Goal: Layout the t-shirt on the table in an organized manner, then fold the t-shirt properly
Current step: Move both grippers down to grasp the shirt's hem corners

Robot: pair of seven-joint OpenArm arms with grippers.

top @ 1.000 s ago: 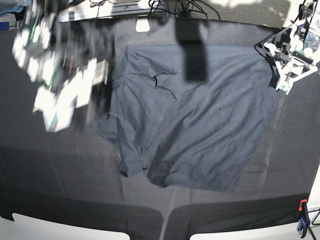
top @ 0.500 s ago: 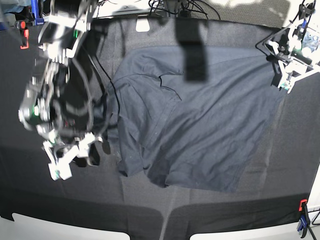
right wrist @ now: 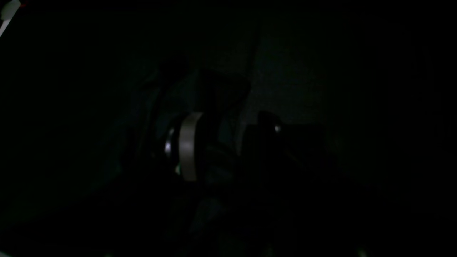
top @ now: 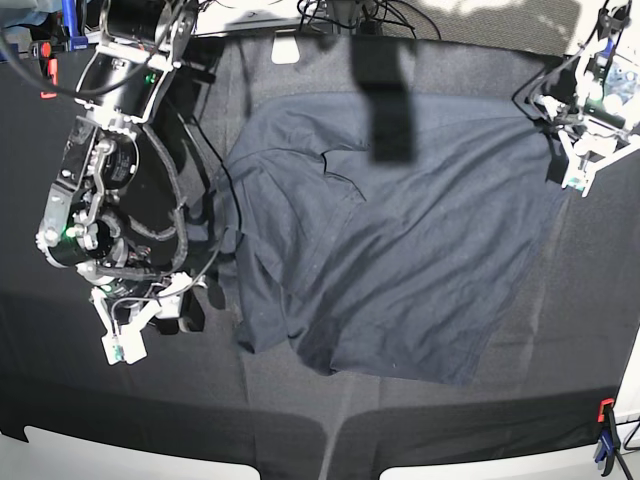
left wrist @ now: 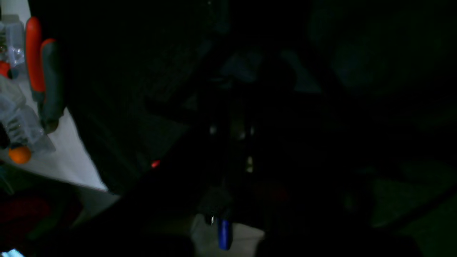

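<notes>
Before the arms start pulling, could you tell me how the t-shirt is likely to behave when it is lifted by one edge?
The t-shirt will probably be floppy: it lies creased and partly folded over itself. It likely drapes and bunches, since the left side is already rumpled. It looks thin, so probably light, though it may drag on the table cloth.

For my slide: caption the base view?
Crumpled t-shirt on black-clothed table; right pincer beside its edge.

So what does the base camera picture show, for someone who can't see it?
A dark t-shirt lies rumpled on a black-covered table. The right gripper sits open by its bunched edge; the left gripper is at the far corner.
</notes>
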